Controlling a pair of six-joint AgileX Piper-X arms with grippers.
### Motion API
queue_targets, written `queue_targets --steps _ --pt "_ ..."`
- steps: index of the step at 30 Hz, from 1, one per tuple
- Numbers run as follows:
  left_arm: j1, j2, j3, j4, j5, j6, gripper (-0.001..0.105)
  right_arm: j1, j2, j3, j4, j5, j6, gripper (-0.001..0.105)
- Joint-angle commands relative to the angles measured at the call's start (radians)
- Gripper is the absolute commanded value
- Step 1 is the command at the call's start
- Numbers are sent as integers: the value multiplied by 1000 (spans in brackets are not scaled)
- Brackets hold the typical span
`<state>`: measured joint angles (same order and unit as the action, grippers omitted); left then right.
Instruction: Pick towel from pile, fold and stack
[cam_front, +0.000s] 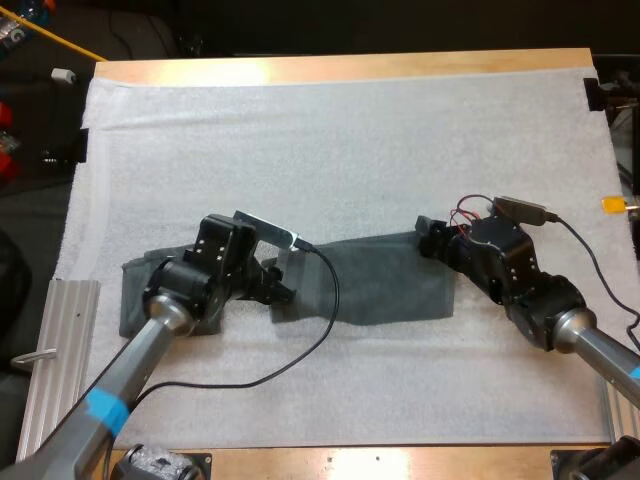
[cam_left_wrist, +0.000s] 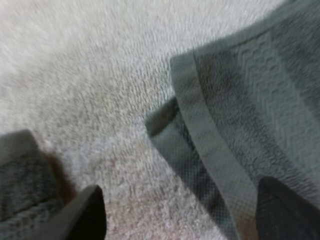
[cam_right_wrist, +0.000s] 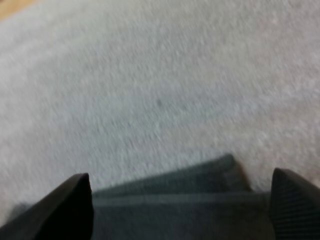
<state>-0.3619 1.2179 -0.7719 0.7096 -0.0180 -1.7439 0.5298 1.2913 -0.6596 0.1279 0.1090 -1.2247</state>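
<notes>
A wooden surface (cam_front: 340, 68) carries a white mat (cam_front: 350, 120) that covers nearly all of it. A ribbed metal rail (cam_front: 55, 350) lies along the near left side, and beyond the far edge the room is dark.

The dark grey-green towel (cam_front: 390, 285) lies flat on the near half of the mat, its long axis running left to right between the two arms. In the left wrist view its hemmed corner (cam_left_wrist: 187, 67) points onto bare mat, with a lower layer showing beside the hem. More of the same cloth (cam_front: 135, 295) lies under the left arm; whether the two join I cannot tell.

The left gripper (cam_front: 275, 285) is at the towel's left end, jaws apart and gripping nothing. The right gripper (cam_front: 430, 238) sits over the towel's right end, jaws likewise spread and empty.
</notes>
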Motion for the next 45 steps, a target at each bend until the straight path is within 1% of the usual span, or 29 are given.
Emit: queue_targets --steps 1,5,9,10,13,15,17,21,24,27,28,34,36,38,41,45 --pt "2 -44 -5 21 -24 -1 61 -2 -29 -25 57 5 -55 71" --pt "2 -157 -5 70 -4 -29 61 -2 -80 -85 248 7 -170 71" --pt "2 -263 -5 121 115 -118 61 -3 -119 -157 462 20 -258 71" --pt "2 -287 -5 129 137 -137 61 -5 -123 -167 493 24 -271 71" --pt "2 -360 -5 154 166 -192 61 -44 -124 -184 562 5 -280 71" --pt "2 -403 -5 163 188 -216 61 -100 -124 -183 589 -50 -280 71" --pt "2 -434 -5 169 212 -233 61 -165 -124 -183 606 -134 -280 71" --pt "2 -492 -5 218 236 -256 61 -325 -115 -183 614 -363 -295 71" --pt "2 -512 -5 275 238 -256 61 -408 -83 -183 614 -497 -305 71" --pt "2 -528 -5 327 239 -256 61 -454 -27 -183 607 -613 -317 71" --pt "2 -531 -5 338 239 -256 61 -459 -7 -183 606 -638 -323 71" --pt "2 -532 -5 414 239 -256 61 -454 137 -183 581 -703 -325 71" --pt "2 -532 -5 435 239 -256 61 -454 183 -183 565 -706 -320 71" --pt "2 -532 -5 441 239 -257 61 -454 220 -183 553 -717 -321 71" --pt "2 -532 -5 441 239 -282 61 -451 272 -183 534 -774 -310 71" --pt "2 -532 -5 441 239 -294 61 -402 336 -183 496 -802 -285 71"
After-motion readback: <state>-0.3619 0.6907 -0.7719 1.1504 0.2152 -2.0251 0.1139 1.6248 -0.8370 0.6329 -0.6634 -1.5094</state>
